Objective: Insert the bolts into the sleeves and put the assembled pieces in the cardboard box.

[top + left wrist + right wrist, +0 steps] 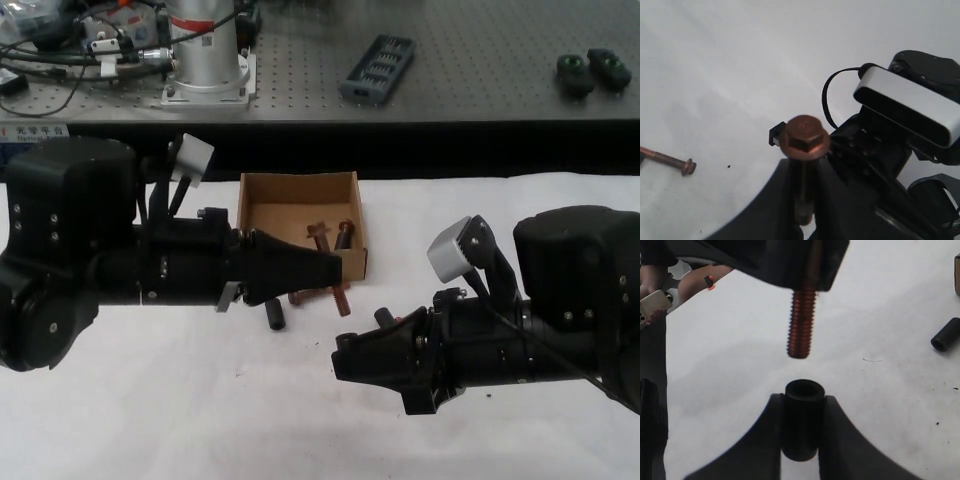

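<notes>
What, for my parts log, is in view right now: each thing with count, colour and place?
cardboard box: one, brown, on the cloth beyond the grippers
boxed bolt: one, copper, with a black sleeve on it, inside the box by its near wall
held bolt: one, copper, thread pointing at the held sleeve, not yet in
held sleeve: one, black, bore facing the bolt
loose bolts: two, copper, lying on the cloth
loose sleeves: two, black, lying on the cloth
cloth: one, white, covering the near bench
rack: one, dark grey, far bench
metal column: one, silver, far bench
left gripper: black, shut on the held bolt
right gripper: black, shut on the held sleeve
</notes>
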{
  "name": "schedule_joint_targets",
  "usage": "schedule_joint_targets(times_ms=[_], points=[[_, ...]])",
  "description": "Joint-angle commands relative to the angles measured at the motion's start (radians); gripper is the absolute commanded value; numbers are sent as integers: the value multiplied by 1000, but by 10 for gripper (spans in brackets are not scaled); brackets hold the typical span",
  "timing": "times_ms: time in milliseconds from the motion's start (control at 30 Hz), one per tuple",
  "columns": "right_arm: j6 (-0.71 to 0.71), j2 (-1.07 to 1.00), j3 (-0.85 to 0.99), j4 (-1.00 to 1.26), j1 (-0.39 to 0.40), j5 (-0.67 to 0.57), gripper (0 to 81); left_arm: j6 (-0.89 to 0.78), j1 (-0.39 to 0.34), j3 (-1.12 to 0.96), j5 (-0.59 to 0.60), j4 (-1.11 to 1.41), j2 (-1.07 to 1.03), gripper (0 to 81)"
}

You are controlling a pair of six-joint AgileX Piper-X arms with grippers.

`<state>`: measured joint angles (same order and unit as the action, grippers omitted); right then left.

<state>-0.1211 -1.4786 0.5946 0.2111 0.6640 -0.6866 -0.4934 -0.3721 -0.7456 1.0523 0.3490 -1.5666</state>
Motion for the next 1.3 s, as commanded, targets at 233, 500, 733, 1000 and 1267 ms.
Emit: schedule_joint_targets(times_ms=[233,500,733,1000,1267], points=[[-14,9,3,43,-6,23,10,113,-2,-12,14,-131,15,6],[-14,9,3,43,2,23,10,114,-2,-12,-26,-131,15,6],[-14,9,3,43,2,23,10,109,-2,-12,-45,-131,18,6],[-20,9,3,43,2,14,10,104,-2,-12,-45,-131,63,6],[-20,9,3,43,26,7,10,104,-2,-12,-45,-131,69,6]])
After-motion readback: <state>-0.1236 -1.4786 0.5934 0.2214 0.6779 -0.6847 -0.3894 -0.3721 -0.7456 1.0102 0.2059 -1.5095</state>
